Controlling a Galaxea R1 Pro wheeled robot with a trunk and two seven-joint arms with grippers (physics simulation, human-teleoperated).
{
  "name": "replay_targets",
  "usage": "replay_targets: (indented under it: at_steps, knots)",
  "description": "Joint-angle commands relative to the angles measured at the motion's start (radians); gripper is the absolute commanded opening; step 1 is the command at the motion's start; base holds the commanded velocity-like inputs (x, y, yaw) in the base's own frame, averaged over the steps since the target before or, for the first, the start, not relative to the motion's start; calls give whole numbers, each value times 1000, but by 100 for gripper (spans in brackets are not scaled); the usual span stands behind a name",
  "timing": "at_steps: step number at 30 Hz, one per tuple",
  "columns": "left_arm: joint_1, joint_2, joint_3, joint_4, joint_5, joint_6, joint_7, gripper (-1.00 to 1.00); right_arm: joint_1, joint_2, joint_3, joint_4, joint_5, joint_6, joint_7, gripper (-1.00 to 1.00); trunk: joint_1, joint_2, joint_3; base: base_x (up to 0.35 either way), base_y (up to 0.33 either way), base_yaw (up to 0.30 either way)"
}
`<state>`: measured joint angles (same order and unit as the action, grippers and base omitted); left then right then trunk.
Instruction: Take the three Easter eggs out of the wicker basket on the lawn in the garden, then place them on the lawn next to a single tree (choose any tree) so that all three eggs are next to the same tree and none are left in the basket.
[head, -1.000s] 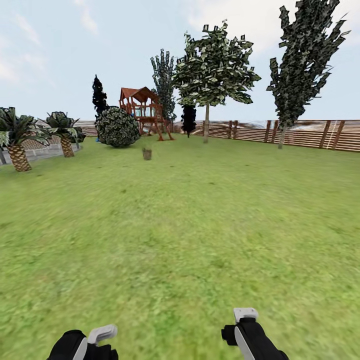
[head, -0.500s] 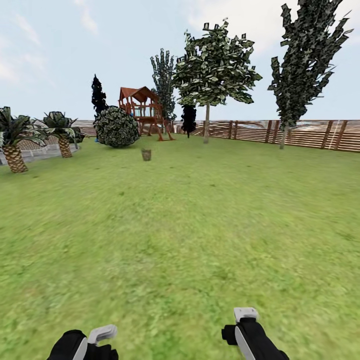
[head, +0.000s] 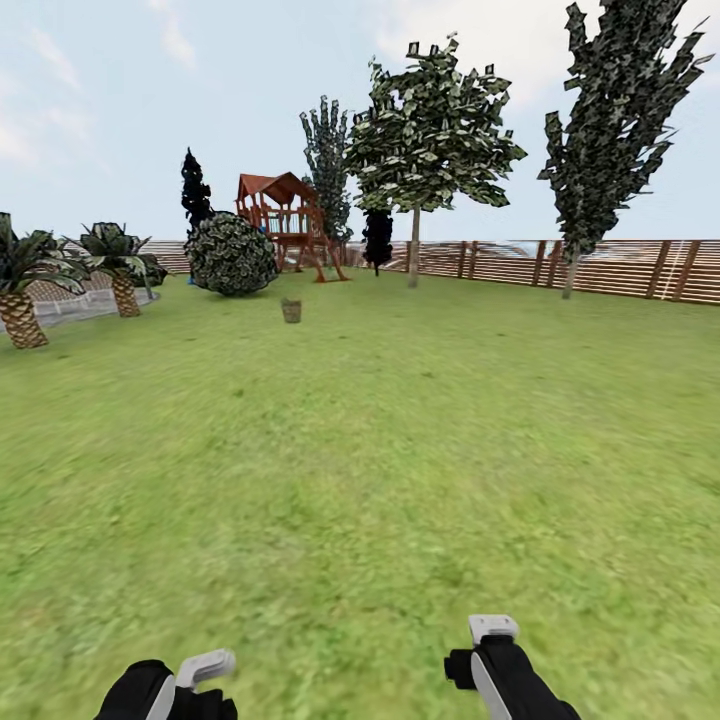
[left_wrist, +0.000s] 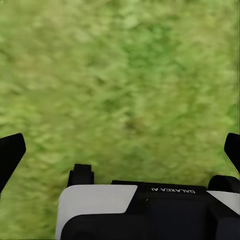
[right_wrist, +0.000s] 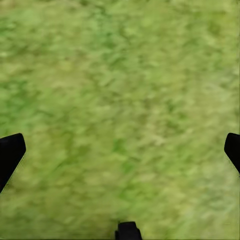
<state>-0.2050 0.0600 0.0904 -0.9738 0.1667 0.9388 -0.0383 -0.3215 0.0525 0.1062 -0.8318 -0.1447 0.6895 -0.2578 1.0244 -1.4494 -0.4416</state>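
You're far from the wicker basket (head: 291, 311), upper-left of centre on the lawn (head: 400, 450); steer straight at it, stop short, both end effectors — left (left_wrist: 120, 150), right (right_wrist: 120, 150) — spread wide, holding nothing.

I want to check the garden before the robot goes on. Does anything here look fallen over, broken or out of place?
Nothing stands out. The wicker basket stands upright on the lawn, far ahead and too small to show any eggs. The fence looks whole. Both grippers, left and right, are open over bare grass.
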Motion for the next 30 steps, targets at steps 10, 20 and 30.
replay_targets:
  at_steps: [10, 20, 30]
  knots:
    - [-1, 1, 2, -2, 0, 5, -5, 100, -1, 1, 5, 0, -11, 4, -9, 100, 1, -1, -1, 337, 0, 0]
    - [-1, 2, 2, -2, 0, 5, -5, 100, -1, 3, 6, 0, -10, 3, -9, 100, 1, -1, -1, 338, 0, 0]
    - [-1, 1, 2, -2, 0, 5, -5, 100, -1, 3, 6, 0, -10, 3, -9, 100, 1, -1, -1, 337, 0, 0]
